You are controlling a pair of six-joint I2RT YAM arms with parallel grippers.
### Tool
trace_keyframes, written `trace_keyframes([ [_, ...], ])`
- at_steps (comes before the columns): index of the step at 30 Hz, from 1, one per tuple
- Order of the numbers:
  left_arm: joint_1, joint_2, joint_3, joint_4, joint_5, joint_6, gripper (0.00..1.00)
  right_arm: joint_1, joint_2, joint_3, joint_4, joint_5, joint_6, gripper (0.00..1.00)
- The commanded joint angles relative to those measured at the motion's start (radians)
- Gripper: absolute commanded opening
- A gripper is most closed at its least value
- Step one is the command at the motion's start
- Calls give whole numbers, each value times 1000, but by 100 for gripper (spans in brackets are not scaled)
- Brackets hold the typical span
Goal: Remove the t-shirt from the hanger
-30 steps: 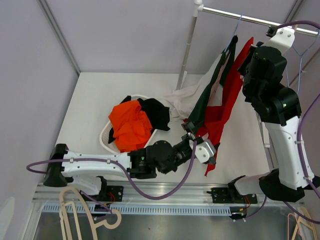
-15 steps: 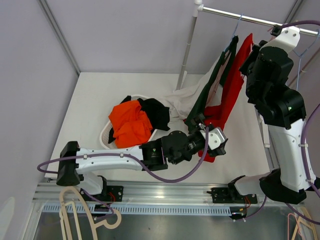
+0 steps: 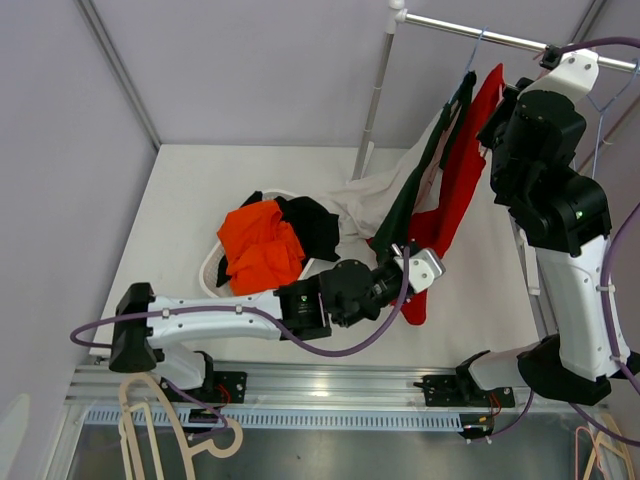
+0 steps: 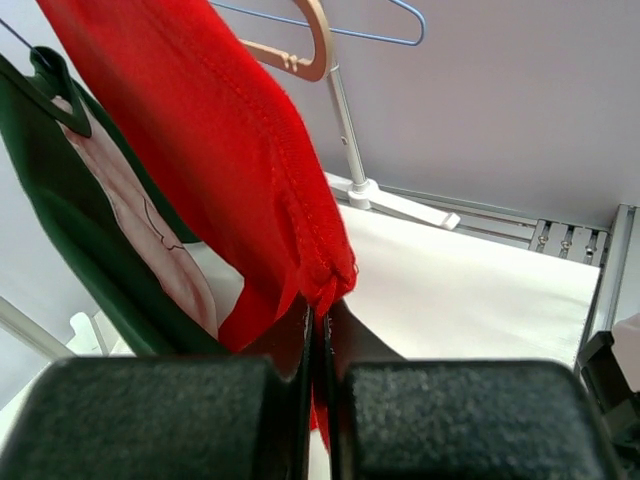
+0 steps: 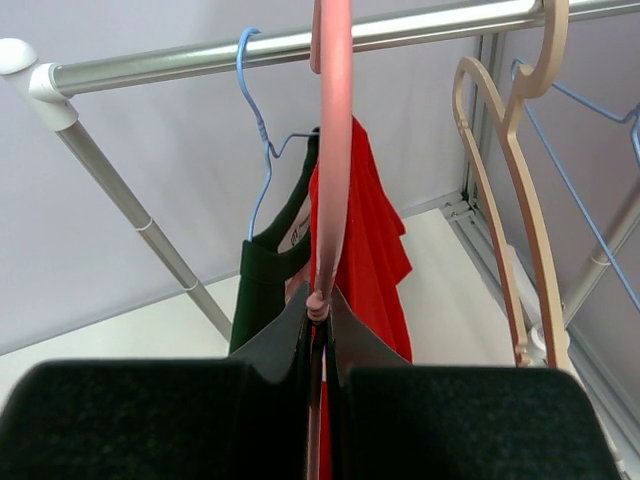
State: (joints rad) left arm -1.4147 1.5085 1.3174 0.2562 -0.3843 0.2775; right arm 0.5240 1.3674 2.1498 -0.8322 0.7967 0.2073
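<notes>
Red t-shirt [image 3: 462, 165] hangs on pink hanger [image 5: 333, 150] under rail [image 3: 500, 38], hem drawn down twd bench [image 3: 180, 200]. L end effector [image 4: 318, 335] pinched tight on that hem; R end effector [image 5: 320, 318] clamped on the hanger. Green shirt [image 3: 408, 205] on blue hanger [image 5: 262, 130] crowds it on one side, wooden hanger [image 5: 500, 190] on the other. Basket [image 3: 208, 270] w/ orange + black clothes near L arm.

No text readable anywhere. Neck tag [image 5: 297, 232] inside the green shirt [image 5: 262, 290] collar, centre of the right wrist view: print too small to read. Pale pink graphic [image 4: 150, 240] on the same shirt, left of the left wrist view: no letters discernible.
</notes>
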Motion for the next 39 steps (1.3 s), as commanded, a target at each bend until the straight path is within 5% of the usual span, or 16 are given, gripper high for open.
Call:
trace_keyframes([
  [1, -3, -83, -6, -8, 18, -37, 1, 8, -1, 38, 71, 30, -12, 0],
  [9, -113, -263, -56, -69, -39, -96, 1, -2, 85, -48, 280, 167, -196, 0],
  [20, -277, -338, -190, -104, -99, -304, 1, -200, 199, 39, 243, 102, -140, 0],
  [29, -283, -292, -242, -45, -68, -388, 1, -254, 228, 131, 157, 9, -85, 0],
  [32, -242, -211, -207, -41, -84, -382, 1, -248, 211, 147, 78, -56, -40, 0],
  [39, 43, -91, 20, -144, 201, -483, 1, -206, 112, 134, -106, -128, 43, 0],
])
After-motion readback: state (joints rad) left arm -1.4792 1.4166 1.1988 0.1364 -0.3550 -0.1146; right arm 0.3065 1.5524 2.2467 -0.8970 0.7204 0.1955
